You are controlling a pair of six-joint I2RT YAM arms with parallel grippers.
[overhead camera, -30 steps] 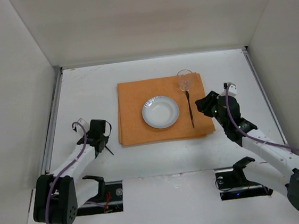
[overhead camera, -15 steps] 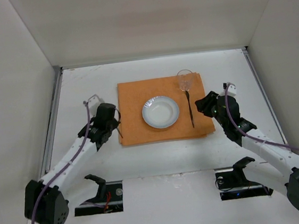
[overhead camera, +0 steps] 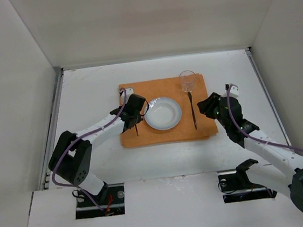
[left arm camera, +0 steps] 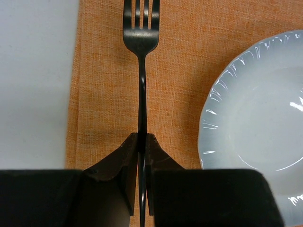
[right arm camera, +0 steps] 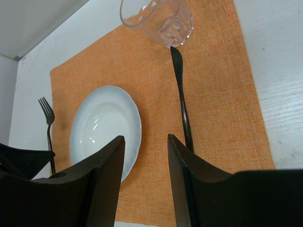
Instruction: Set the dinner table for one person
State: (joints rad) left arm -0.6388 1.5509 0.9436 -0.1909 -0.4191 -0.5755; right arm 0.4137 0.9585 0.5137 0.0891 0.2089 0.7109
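Observation:
The white dinner table (overhead camera: 84,93) carries an orange mat (overhead camera: 162,88). On the mat are a white plate (overhead camera: 163,113), a clear glass (overhead camera: 187,80) and a dark utensil (overhead camera: 193,112) right of the plate. My left gripper (overhead camera: 135,118) is shut on a dark fork (left arm camera: 141,71) by its handle, low over the mat's left part, just left of the plate (left arm camera: 255,118), tines pointing away. My right gripper (overhead camera: 207,106) is open and empty over the mat's right edge. In its wrist view it (right arm camera: 146,139) frames the plate (right arm camera: 106,127) and the utensil (right arm camera: 182,99).
Thin metal rails (overhead camera: 54,118) run along the table's left and right edges, with white walls around. The fork (right arm camera: 47,118) and glass (right arm camera: 158,16) also show in the right wrist view. The mat's left border (left arm camera: 75,94) lies close to the fork.
My left arm has swung from the table's left side to the right, carrying the fork onto the mat beside the plate. The right arm has not moved.

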